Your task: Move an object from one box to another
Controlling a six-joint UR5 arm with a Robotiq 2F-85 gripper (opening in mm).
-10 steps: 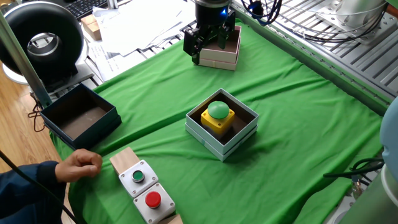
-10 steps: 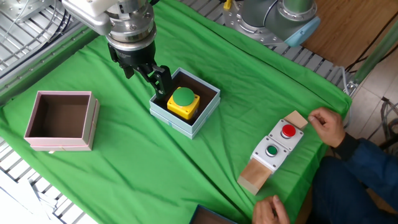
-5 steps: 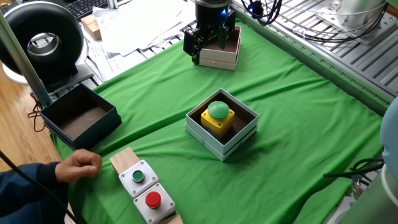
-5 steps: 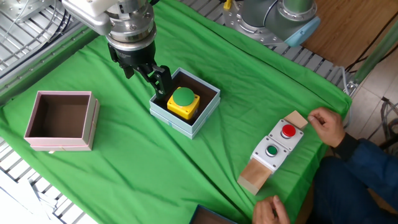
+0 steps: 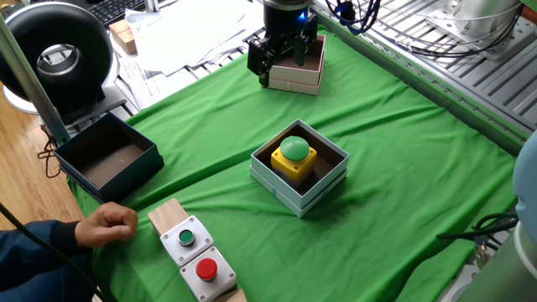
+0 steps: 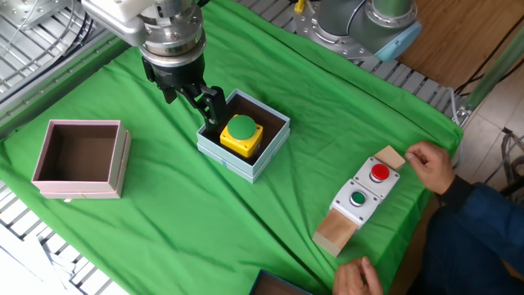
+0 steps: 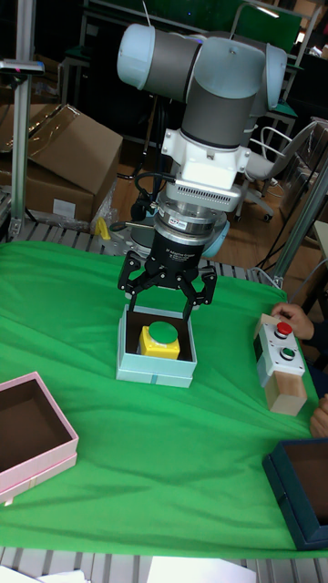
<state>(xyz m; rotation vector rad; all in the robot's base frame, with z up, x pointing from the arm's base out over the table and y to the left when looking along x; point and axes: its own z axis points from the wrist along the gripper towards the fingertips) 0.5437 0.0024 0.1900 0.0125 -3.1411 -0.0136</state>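
Observation:
The object [image 5: 294, 154], a yellow housing with a round green dome button, sits inside the pale blue-grey box [image 5: 278, 186] at mid-table. It also shows in the other fixed view as the object [image 6: 241, 135] in the blue-grey box [image 6: 250, 168], and in the tall view as the object [image 7: 161, 340] in the box [image 7: 155, 370]. My gripper [image 7: 167, 296] hangs open high above the table, holding nothing. It appears as gripper [image 5: 281, 60] and gripper [image 6: 192, 94]. The pinkish-white box [image 6: 116, 160] stands empty to one side, also seen as the pink box [image 5: 295, 80] and pink box [image 7: 56, 421].
A dark navy box [image 5: 126, 172] lies near the table corner. A grey switch box [image 5: 195, 257] with green and red buttons rests on a wooden block. A person's hand [image 5: 107, 223] rests beside it; another hand [image 6: 430, 164] shows by the switch box [image 6: 364, 188].

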